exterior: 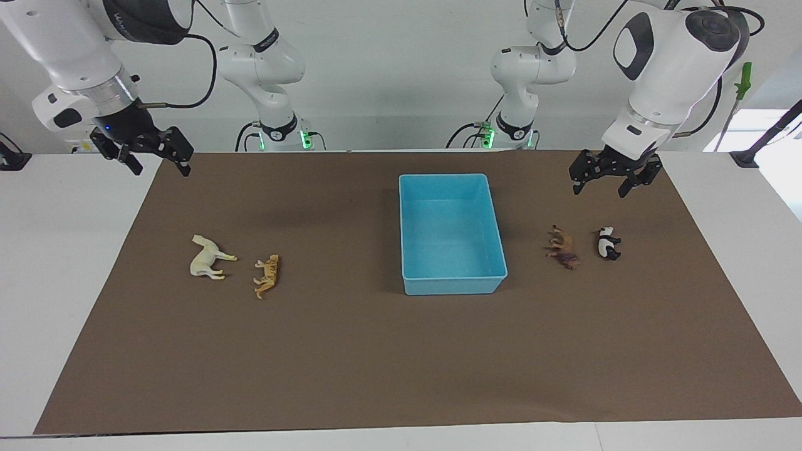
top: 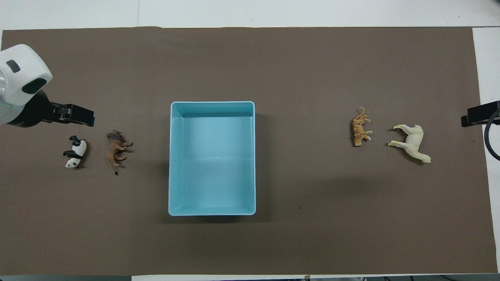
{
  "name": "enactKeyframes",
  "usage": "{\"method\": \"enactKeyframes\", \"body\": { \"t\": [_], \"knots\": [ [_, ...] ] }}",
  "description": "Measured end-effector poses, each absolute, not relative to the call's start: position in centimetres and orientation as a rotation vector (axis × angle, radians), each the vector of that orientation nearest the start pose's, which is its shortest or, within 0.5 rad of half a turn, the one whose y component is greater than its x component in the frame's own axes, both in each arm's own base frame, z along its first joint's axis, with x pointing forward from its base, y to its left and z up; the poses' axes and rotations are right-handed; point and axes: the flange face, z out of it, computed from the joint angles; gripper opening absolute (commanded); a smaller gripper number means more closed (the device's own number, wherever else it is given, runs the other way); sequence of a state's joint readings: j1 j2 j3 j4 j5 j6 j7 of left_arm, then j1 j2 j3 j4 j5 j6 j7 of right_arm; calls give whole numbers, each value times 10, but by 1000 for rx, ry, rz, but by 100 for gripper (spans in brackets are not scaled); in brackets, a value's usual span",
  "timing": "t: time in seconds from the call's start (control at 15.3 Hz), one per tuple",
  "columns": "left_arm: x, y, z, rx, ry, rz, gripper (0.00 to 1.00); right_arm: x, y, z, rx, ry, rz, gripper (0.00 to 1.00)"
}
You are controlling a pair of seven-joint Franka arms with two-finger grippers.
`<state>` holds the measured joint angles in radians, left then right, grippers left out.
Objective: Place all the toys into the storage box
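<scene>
The light blue storage box (exterior: 454, 285) (top: 213, 103) stands empty in the middle of the brown mat. Toward the right arm's end, a cream-white horse (exterior: 207, 258) (top: 412, 142) and an orange tiger (exterior: 268, 275) (top: 360, 128) lie on their sides. The dark brown figure (exterior: 562, 247) (top: 115, 150) and the panda (exterior: 606, 243) (top: 75, 152) lie toward the left arm's end. My left gripper (exterior: 600, 188) (top: 78, 116) hangs open over the mat close to the panda, holding nothing. Over the mat's corner at the other end, my right gripper (exterior: 161, 168) (top: 478, 113) is also open and holds nothing.
The brown mat (exterior: 376, 363) covers most of the white table (exterior: 62, 250). Both arm bases stand at the robots' edge of the table. A green-handled tool (exterior: 743, 81) hangs off the table at the left arm's end.
</scene>
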<state>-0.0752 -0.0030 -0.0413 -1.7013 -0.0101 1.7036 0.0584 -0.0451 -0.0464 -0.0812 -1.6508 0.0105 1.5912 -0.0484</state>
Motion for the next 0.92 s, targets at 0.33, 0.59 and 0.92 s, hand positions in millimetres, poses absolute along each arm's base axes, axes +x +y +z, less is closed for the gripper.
{"method": "enactKeyframes", "body": {
  "t": [0.33,0.59,0.92],
  "knots": [
    [557,-66,575,-3140,274,-6,100,536,-72,614,-3123,133,16,100],
    [559,-63,557,-3143,231,-93,100,536,-74,614,-3123,140,17,100],
    [561,-30,495,-3145,107,-186,100,536,-75,611,-3123,142,6,100]
  ]
}}
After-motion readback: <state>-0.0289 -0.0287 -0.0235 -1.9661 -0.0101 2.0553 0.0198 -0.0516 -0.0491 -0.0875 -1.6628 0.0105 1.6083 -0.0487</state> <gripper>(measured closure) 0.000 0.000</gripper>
